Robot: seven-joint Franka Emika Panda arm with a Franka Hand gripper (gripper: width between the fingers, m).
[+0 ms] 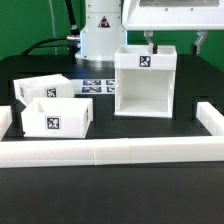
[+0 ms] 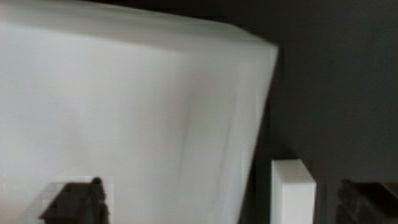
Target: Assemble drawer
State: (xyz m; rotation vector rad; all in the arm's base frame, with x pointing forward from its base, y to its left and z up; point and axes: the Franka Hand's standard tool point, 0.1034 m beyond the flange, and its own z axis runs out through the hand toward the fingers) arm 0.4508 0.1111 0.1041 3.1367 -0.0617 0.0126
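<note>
The white boxy casing point(image 1: 145, 82) stands upright at the middle right of the black table, open side to the front, with a tag on its top front. Two white open-top trays lie at the exterior view's left: one behind point(image 1: 42, 89), one in front point(image 1: 55, 116) with a tag on its face. My gripper point(image 1: 174, 43) hangs open just above the casing's top right edge, one finger point(image 1: 150, 42) over the casing and the other out past its right side. In the wrist view the casing point(image 2: 125, 110) fills most of the picture, close and blurred, between my dark fingertips point(image 2: 75, 202). The gripper point(image 2: 222, 205) holds nothing.
Long low white border bars run along the front point(image 1: 110, 151), the right point(image 1: 211, 120) and the left point(image 1: 6, 120) of the table. The marker board point(image 1: 96, 85) lies flat between the trays and the casing. The robot base point(image 1: 100, 35) stands behind.
</note>
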